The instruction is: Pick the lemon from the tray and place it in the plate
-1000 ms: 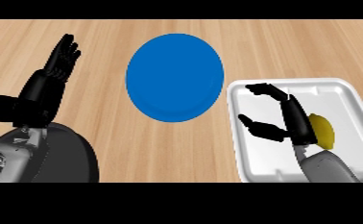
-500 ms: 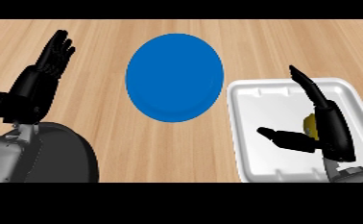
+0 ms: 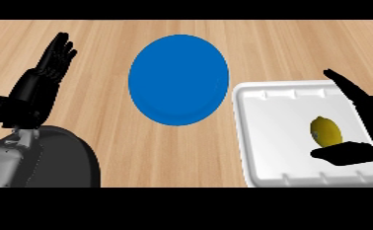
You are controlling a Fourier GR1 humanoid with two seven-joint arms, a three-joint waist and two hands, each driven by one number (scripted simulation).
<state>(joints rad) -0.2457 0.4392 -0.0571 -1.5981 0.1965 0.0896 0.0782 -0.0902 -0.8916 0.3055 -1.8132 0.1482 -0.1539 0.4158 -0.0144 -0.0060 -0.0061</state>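
The lemon (image 3: 325,130) in the tray (image 3: 277,125) is judged light and slippery. Its middle should be grasped. The right hand (image 3: 346,153) is spread apart.

The right robot hand (image 3: 348,153) is cut off by the view's right edge: only a straight finger and the thumb show, and its palm is out of sight. The thumb covers part of the floor of the tray (image 3: 277,100) just below the lemon (image 3: 325,130); whether thumb and lemon touch cannot be told. The tray's right side runs off the same edge. The left forearm (image 3: 13,152) is cut by 2 edges, left and lower.
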